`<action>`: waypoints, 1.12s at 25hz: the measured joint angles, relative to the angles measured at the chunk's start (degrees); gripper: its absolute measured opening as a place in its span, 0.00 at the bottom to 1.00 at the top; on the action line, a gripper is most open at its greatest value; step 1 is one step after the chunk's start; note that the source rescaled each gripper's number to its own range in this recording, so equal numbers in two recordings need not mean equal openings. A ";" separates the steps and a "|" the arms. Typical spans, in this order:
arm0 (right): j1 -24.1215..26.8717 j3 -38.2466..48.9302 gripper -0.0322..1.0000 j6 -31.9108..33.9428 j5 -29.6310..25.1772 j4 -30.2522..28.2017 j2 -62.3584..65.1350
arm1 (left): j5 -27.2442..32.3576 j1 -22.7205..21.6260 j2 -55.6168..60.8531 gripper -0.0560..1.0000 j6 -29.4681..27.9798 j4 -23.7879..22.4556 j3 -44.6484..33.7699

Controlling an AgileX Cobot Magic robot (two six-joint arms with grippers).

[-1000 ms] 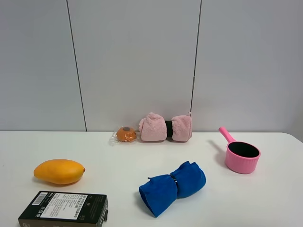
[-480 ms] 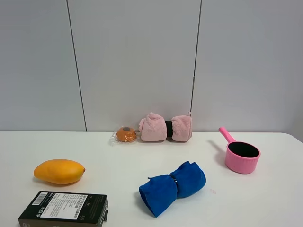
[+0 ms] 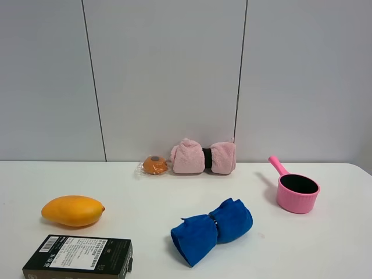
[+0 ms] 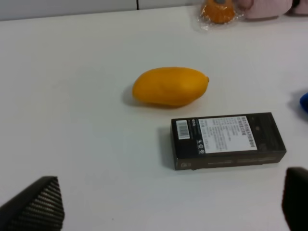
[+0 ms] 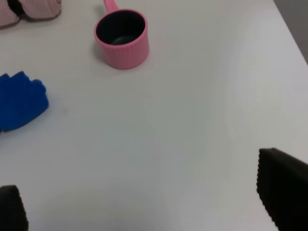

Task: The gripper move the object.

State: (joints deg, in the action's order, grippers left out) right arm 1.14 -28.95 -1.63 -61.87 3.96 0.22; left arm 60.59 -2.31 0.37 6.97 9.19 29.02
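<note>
The flat dark rectangular carton with a white printed label [image 4: 227,141] lies on the white bench [image 4: 86,120], just beside the yellow-orange mango [image 4: 170,86]. The left gripper [image 4: 163,204] hangs above with jaws wide, holding nothing. A careless descent could likely nudge the mango or skid the low carton.

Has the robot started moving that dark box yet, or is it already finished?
Nothing looks done: the dark box lies flat on the table beside the mango. The left gripper hovers open short of it, holding nothing. Reaching, gripping and moving are all left.
</note>
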 joint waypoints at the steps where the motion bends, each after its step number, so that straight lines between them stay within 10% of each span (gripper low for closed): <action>1: 0.00 0.20 1.00 0.00 0.52 -0.01 0.00 | 0.00 0.00 0.00 1.00 0.00 0.00 0.00; 28: 0.00 0.43 1.00 0.41 0.90 -0.01 0.00 | 0.00 0.00 0.00 1.00 -0.01 0.00 0.00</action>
State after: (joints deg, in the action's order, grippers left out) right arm 1.14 -28.52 -1.22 -60.96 3.95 0.22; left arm 60.59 -2.31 0.37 6.97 9.19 29.02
